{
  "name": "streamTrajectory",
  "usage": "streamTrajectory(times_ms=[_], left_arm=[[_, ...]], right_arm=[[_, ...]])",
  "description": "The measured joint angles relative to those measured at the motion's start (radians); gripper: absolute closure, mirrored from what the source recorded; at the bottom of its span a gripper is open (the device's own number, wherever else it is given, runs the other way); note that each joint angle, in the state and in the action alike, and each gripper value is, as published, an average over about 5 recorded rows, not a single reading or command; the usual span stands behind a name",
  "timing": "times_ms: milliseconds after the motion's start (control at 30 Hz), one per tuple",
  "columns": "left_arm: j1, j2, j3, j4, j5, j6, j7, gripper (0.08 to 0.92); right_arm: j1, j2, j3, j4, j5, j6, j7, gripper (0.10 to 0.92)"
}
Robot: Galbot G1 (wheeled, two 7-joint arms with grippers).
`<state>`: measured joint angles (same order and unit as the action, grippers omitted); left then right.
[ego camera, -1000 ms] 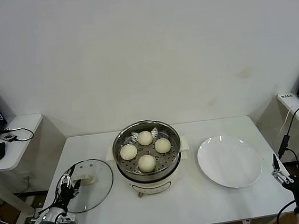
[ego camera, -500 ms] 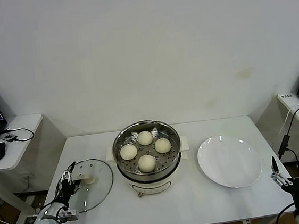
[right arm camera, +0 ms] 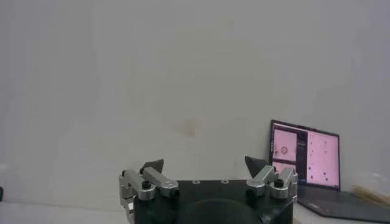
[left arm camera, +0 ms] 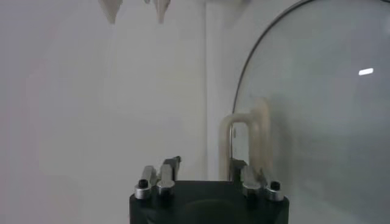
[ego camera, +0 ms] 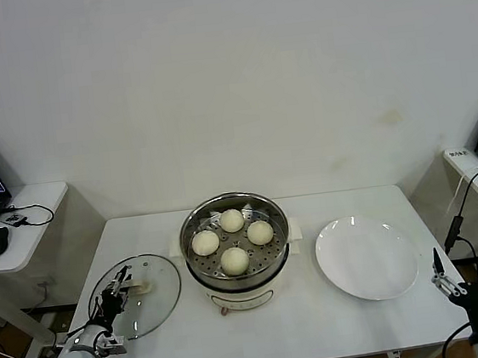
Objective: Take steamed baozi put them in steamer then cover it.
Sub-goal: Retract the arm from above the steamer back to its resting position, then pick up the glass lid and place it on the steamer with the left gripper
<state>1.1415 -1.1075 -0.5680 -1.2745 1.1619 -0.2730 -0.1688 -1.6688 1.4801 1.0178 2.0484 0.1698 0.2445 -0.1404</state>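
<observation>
Head view: four steamed baozi [ego camera: 233, 238] already sit on the tray inside the steamer [ego camera: 236, 252], mid-desk near the back edge. So loading looks done and only covering is left. The cover [ego camera: 140, 294] lies flat on the desk [ego camera: 305, 322] at the left side, about midway between front and back, its rim close to the left edge. Since a second ago the left gripper [ego camera: 119, 294] has moved in over the cover's left side toward the handle [ego camera: 137, 286], and its fingers have narrowed from wide to partly closed. From here I cannot tell whether they grip the handle yet. The white plate [ego camera: 367, 258] sits empty on the right side, just beside the steamer. The right gripper [ego camera: 472, 278] is parked off the desk's front right corner, fingers spread wide, holding nothing.

Left wrist view: the cream handle stands upright on the glass. One finger [left arm camera: 166, 173] sits apart from it on the bare side, while the other is right at its foot. A real gap remains, so it's closing, not clamped.

Right wrist view: jaws wide apart, nothing between them, with a wall and laptop [right arm camera: 304, 161] behind.

Room: the path from cover to steamer is bare desk, a short carry. The cover's closeness to the left edge leaves little slack if it slides. The steamer's raised rim needs clearance on the lift.
</observation>
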Motion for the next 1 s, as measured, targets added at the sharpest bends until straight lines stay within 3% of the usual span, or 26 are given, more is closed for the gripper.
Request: streamTrajectory(times_ms=[300,700,1000], left_arm=[[0.010,0.001,-0.001,-0.010,-0.022,-0.002,-0.014,0.852],[0.088,0.028,-0.058,-0.150,-0.020,0.053,-0.033,0.861],[0.152,0.067,-0.134,-0.366,-0.061,0.155,0.048,0.861]], right_arm=[[0.001,-0.008,-0.008,0.011,-0.004,0.004,-0.005,0.203],[0.011,-0.030,-0.030,0.001,-0.011,0.005,-0.014,0.203],[0.021,-0.045,-0.046,-0.013,-0.016,0.005,-0.013,0.203]])
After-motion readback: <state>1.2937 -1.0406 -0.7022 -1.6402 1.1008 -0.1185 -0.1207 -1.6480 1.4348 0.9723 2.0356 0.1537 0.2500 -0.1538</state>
